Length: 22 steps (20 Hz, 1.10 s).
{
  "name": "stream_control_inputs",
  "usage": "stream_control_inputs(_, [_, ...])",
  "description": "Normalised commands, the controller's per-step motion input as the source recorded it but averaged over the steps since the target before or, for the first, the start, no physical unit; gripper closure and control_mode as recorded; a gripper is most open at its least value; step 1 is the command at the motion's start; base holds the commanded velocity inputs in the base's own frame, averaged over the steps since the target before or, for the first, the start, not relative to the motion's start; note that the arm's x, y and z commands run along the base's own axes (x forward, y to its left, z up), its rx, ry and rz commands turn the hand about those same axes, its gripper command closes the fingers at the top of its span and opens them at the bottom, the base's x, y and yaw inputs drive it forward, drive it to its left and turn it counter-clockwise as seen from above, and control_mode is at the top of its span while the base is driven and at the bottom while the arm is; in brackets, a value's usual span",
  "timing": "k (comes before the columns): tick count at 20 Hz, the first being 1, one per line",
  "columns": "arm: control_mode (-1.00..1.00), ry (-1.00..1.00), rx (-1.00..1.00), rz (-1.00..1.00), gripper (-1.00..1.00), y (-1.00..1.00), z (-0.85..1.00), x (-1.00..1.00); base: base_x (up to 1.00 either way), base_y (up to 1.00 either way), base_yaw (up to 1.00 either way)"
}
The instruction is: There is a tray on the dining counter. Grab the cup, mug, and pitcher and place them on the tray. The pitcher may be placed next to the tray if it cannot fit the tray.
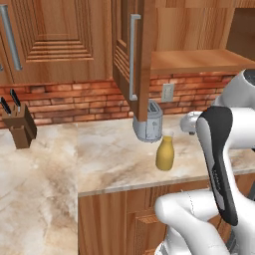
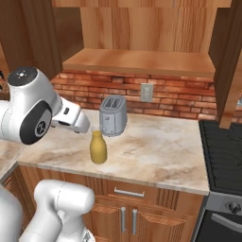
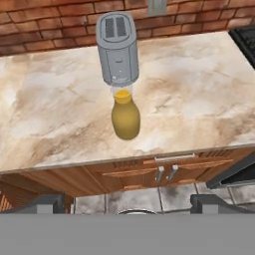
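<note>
Far left in the left base view, a knife block (image 1: 19, 127) sits on the marbled counter (image 1: 109, 159) by the brick wall, off the work. Next right, a grey toaster (image 1: 149, 122) stands near the wall, partly behind a hanging cabinet door. Pitcher (image 1: 165, 153) stands upright just in front of the toaster, close to the counter's front edge; whether the two touch can't be told. Same layout from the right base view: pitcher (image 2: 98, 147) just left of and in front of the toaster (image 2: 113, 115), stove (image 2: 224, 151) at far right.

Gripper (image 3: 129, 205): finger tips (image 3: 47, 203) sit wide apart at the bottom of the hand view, jaws spread, holding nothing. Pitcher (image 3: 125, 114) lies straight ahead of the hand and well apart from it, near centre between the tips, long axis vertical, neck toward the toaster (image 3: 117, 48).

Judgement: the pitcher looks like the first target, and the approach is not yet closed. Next move likely needs a straight advance forward and down onto the body. The toaster right behind it leaves little room to overshoot.
</note>
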Motion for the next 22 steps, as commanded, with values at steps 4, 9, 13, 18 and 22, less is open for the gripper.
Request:
stream_control_inputs(4, [-1.00,0.18,0.00,0.04,-1.00,0.00,-0.25,0.28,0.00,0.00,0.00])
stream_control_inputs(9, [-1.00,0.10,0.00,0.02,-1.00,0.00,-0.29,0.26,0.00,0.00,0.00])
stream_control_inputs(13, [-1.00,0.00,0.00,0.01,-1.00,0.00,-0.32,0.25,0.00,0.00,0.00])
stream_control_inputs(18, [-1.00,0.00,-0.03,0.03,-1.00,0.04,-0.26,0.29,0.00,0.00,0.00])
stream_control_inputs(22, [-1.00,0.00,-0.08,0.08,-1.00,0.19,-0.13,0.30,0.00,0.00,0.00])
